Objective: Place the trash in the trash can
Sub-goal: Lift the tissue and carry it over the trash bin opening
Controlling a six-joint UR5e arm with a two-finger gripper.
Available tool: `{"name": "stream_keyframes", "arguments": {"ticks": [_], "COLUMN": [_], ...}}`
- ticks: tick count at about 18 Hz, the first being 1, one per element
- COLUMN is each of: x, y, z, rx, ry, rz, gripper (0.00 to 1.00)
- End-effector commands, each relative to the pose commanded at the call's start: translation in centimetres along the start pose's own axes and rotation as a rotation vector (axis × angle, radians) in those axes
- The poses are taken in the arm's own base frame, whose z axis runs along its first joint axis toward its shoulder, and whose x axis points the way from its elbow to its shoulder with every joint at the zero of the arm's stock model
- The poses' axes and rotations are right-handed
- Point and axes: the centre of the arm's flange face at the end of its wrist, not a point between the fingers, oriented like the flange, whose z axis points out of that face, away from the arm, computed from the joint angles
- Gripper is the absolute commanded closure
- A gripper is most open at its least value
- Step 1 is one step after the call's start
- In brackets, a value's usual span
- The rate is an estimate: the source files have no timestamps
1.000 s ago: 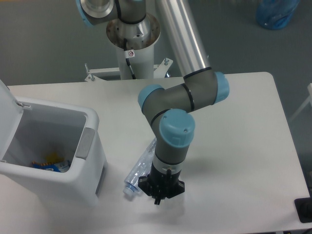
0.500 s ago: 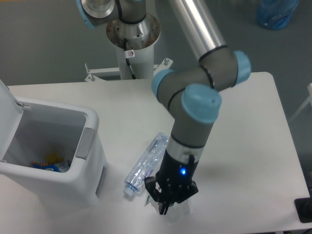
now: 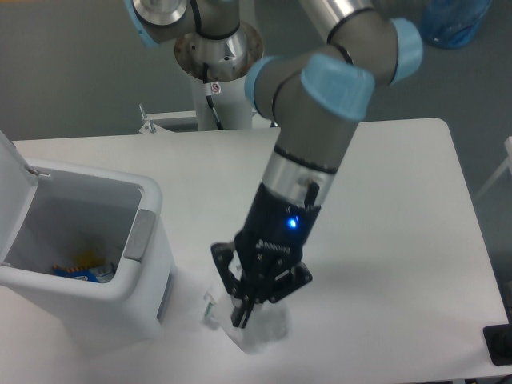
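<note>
Nearest the camera, at the front edge of the white table [image 3: 400, 200], the gripper [image 3: 242, 316] is hanging high, its dark fingers pointing down and a little toward the viewer. A translucent white plastic wrapper [image 3: 262, 332] is showing just below and to the right of the fingertips, apparently pinched between them, though the body of the claw is hiding the contact, so whether the fingers are really closed on it cannot be told for sure. Just left of the claw, only the cap end of the clear bottle [image 3: 210, 307] is peeking out; the rest of the bottle is lying hidden behind the gripper, so its long axis cannot be read here.

The relation that matters: the trash can [image 3: 96, 256] is standing to the left of the claw, near but apart from it. Its lid [image 3: 14, 172] is standing open at the far left, and some colourful scraps are lying at the bottom. Judging from this, the wrapper would have to be carried leftward over the grey-panelled rim.

Farther back, the arm [image 3: 316, 144] is reaching down steeply from the upper right, its blue-capped joints bent above the wrist, a small blue light glowing on the wrist.
</note>
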Motion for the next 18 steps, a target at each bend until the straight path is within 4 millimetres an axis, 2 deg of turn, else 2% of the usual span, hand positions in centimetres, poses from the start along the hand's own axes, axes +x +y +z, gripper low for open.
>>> {"name": "stream_keyframes", "arguments": {"ticks": [4, 7, 10, 12, 15, 18], "x": [2.6, 6.3, 7.4, 8.7, 10.3, 12.7], "y": [0.1, 0.9, 1.5, 2.2, 4.2, 5.4], "z": [-0.3, 1.3, 2.3, 2.0, 1.0, 1.1], "rx": [0.006, -0.023, -0.042, -0.049, -0.062, -0.077], "ry": [0.067, 0.104, 0.111, 0.120, 0.129, 0.149], "rz": [-0.013, -0.002, -0.027, -0.021, -0.011, 0.007], "gripper": [1.00, 1.00, 1.00, 1.00, 1.00, 1.00]}}
